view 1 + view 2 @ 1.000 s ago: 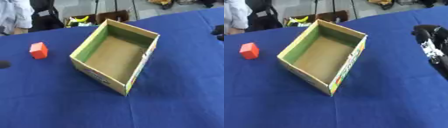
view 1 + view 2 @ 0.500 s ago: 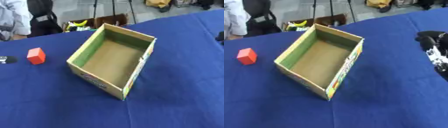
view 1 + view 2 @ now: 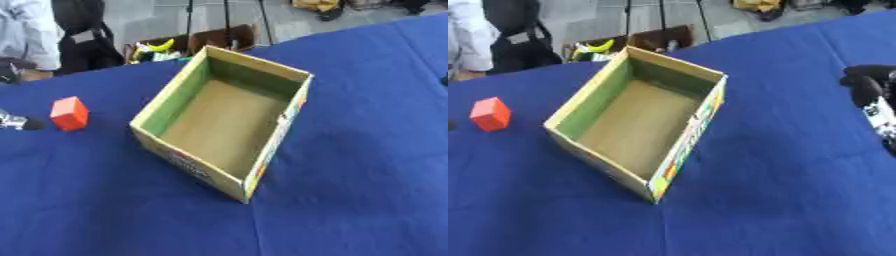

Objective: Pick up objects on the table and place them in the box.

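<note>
Open box (image 3: 223, 125) at centre of blue bench (image 3: 350, 190); red cube (image 3: 69, 113) left; left hand (image 3: 17, 121) and right hand (image 3: 872, 102) at edges, fingers' state indiscernible.

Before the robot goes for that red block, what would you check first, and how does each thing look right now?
1. Red block on the blue table, nothing on top of it: ok.
2. Box open, its floor showing nothing inside: ok.
3. Block clear of the box wall, with cloth between them: ok.
4. Left hand near the block: only a small part shows at the left edge; whether its fingers are open: cannot tell.
5. Right hand out of the way at the right edge, far from block and box: ok; its fingers: cannot tell.
</note>
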